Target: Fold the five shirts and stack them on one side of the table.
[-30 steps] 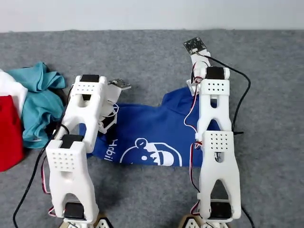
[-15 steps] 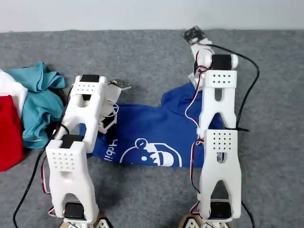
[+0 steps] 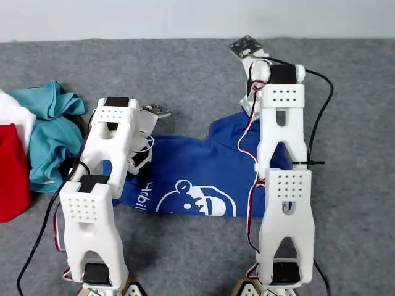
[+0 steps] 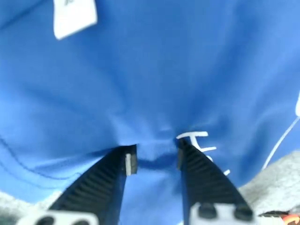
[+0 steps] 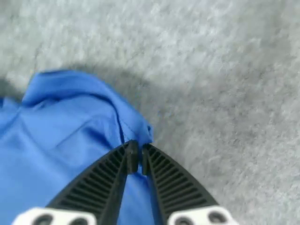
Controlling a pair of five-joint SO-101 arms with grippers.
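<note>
The blue shirt (image 3: 203, 166) is showing a white cartoon print (image 3: 196, 198) and, ahead of the black left pincer (image 4: 155, 157), a white label (image 4: 75, 16). Speckled grey surface (image 5: 225, 70) is spreading beyond the black right pincer (image 5: 137, 155). A teal shirt (image 3: 55, 135) and a red shirt (image 3: 12, 179) are lying outward of the left pincer.

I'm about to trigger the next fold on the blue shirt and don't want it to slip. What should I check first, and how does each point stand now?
1. Left gripper has fabric: ok. The blue shirt is bunched between its fingers.
2. Right gripper has fabric: ok. It is nearly closed on the shirt's edge, though the bite looks thin.
3. Shirt lies flat: not ok. It is wrinkled, and the corner by the right gripper is humped.
4. Other shirts out of the way: ok. The teal shirt, white shirt and red shirt lie heaped beyond the left arm.
</note>
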